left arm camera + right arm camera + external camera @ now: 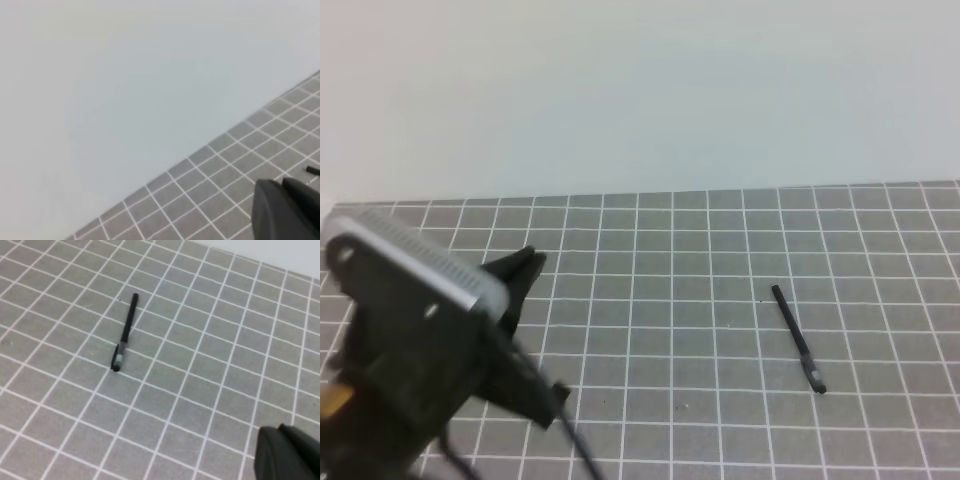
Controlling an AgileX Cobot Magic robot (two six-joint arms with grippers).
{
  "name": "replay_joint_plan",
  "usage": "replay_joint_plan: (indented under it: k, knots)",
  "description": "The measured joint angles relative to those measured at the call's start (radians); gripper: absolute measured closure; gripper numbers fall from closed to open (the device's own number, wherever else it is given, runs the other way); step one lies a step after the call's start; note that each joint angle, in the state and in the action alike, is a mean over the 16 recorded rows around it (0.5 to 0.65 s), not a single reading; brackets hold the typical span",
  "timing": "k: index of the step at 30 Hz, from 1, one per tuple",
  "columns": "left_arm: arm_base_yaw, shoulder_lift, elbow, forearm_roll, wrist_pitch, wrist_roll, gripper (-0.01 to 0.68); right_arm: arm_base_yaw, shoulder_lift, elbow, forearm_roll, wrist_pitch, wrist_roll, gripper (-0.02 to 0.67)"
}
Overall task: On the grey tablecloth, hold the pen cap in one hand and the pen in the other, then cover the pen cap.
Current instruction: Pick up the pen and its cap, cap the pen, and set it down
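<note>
The pen (795,338) lies alone on the grey tablecloth (660,260) at the right, slanting from upper left to lower right. In the right wrist view the pen (125,335) has a grey band and a dark tip at its near end. No separate pen cap shows on the cloth; I cannot tell whether it sits on the pen. My left gripper (528,265) hangs shut and empty over the left of the cloth, far from the pen. Only the dark fingers of the right gripper (286,452) show, at the bottom right corner, shut and holding nothing.
A pale plain wall (640,90) rises behind the cloth's far edge. The left arm's body and cable (420,330) cover the front left corner. The left wrist view shows mostly wall and a strip of tablecloth (225,190).
</note>
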State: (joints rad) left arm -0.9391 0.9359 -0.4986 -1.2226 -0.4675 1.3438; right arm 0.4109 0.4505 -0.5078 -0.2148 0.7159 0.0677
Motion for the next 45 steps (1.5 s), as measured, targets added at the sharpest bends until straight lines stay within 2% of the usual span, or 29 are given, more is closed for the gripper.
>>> replay_joint_plan:
  k: [8, 23, 30, 45]
  knots:
    - [-0.048, -0.131, 0.103, 0.001, -0.045, 0.035, 0.674, 0.000, -0.011, 0.034, -0.035, -0.039, 0.012, 0.649]
    - [-0.054, -0.254, 0.201, -0.035, -0.078, 0.080, 0.674, 0.000, -0.011, 0.091, -0.049, -0.099, 0.058, 0.650]
    - [-0.054, -0.258, 0.204, -0.142, -0.079, 0.083, 0.674, 0.000, -0.011, 0.090, -0.049, -0.077, 0.063, 0.650]
    - [-0.054, -0.258, 0.204, -0.476, -0.078, 0.081, 0.675, 0.000, -0.014, 0.090, -0.049, -0.059, 0.060, 0.650]
